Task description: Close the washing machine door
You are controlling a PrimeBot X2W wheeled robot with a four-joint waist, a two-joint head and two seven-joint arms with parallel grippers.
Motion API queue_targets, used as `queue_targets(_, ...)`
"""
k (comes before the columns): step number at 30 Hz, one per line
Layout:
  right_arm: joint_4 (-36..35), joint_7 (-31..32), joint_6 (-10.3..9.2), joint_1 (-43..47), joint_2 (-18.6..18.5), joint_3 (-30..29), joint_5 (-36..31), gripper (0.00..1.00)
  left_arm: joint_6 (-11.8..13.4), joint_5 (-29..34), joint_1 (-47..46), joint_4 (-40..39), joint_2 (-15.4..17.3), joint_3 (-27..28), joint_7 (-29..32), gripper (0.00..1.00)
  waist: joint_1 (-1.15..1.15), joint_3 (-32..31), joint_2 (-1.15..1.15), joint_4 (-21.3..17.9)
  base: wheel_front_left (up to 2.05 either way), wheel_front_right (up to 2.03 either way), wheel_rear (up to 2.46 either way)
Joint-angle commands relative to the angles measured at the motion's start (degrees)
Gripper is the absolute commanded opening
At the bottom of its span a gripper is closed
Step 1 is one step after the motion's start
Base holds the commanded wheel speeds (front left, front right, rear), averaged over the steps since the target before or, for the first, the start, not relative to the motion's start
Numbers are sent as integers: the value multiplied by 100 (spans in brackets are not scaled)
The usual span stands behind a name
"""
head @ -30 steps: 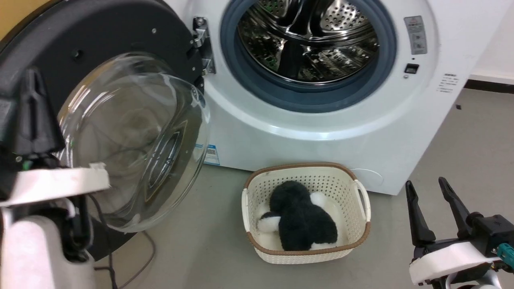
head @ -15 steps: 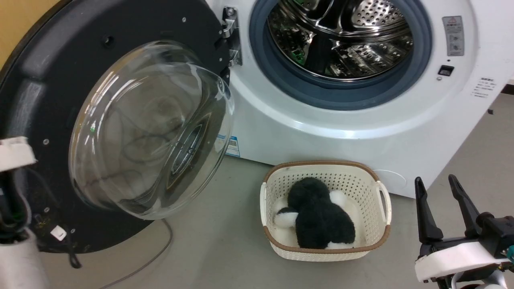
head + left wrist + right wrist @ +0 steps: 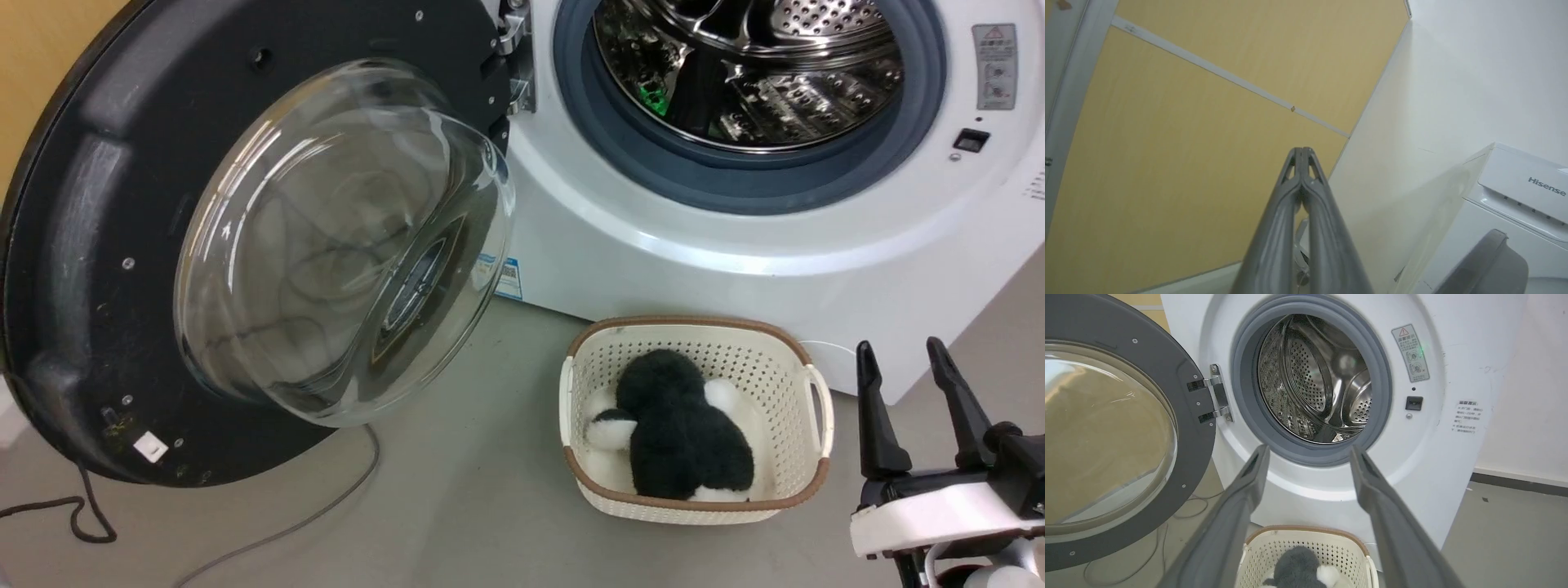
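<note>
- Opening the entry: the large round washing machine door [image 3: 106, 245], with a matte black inner face, stands swung wide to the left of the big white front-loading washing machine [image 3: 653, 269]. It is well clear of the opening, and neither gripper touches it.
- Step in hand, as judged: the approach, with the push on the door not yet begun.
- Left gripper [image 3: 1300, 151]: two long grey fingers pressed together with nothing between them, aimed at a yellow wall panel [image 3: 1167, 143] beside the machine's top corner.
- Right gripper [image 3: 898, 347]: dark fingers spread wide and empty, low at the right, near the basket.
- Next move, as judged: bring a finger behind the door's free rim and sweep it round on the hinge until the latch catches.
- Clear glass bowl window [image 3: 343, 237]: smooth, bulging and glossy, likely slippery to push on.
- Metal hinge [image 3: 514, 49]: bright steel, at the door's right edge.
- Grey-blue rubber gasket [image 3: 735, 175]: soft, matte ring around the perforated steel drum [image 3: 759, 65].
- Cream perforated plastic basket [image 3: 694, 506]: brown-rimmed, on the floor before the machine, holding a fuzzy black-and-white plush toy [image 3: 682, 433].
- Thin grey cable [image 3: 286, 531]: loose on the floor beneath the door.
</note>
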Motion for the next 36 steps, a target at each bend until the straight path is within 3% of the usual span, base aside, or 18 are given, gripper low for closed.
queue_targets(1, -28, -75, 3, -99, 19, -24, 69, 100, -35, -368, -168, 286, 97, 198, 285, 0, 0, 47, 0, 45, 0, 0, 0)
queue_targets(15, -19, -242, 4, -247, 22, -55, 106, 100, -131, -2360, -149, 1634, 434, 922, 2095, 0, 0, 340, 0, 195, 0, 0, 0)
queue_targets(23, -8, -326, 4, -328, 24, -64, 109, 100, -178, -3280, 273, 1357, 342, 634, 2847, 0, 0, 488, 0, 251, 0, 0, 0)
queue_targets(26, 5, -374, 4, -390, 25, -63, 129, 100, -204, -3889, 594, 1090, 241, 476, 3240, 0, 0, 564, 0, 266, 0, 0, 0)
queue_targets(36, 77, -493, 4, -458, 27, -146, 202, 100, -267, -4962, 1079, 745, 119, -15, 3745, 0, 0, 648, 0, 404, 0, 0, 0)
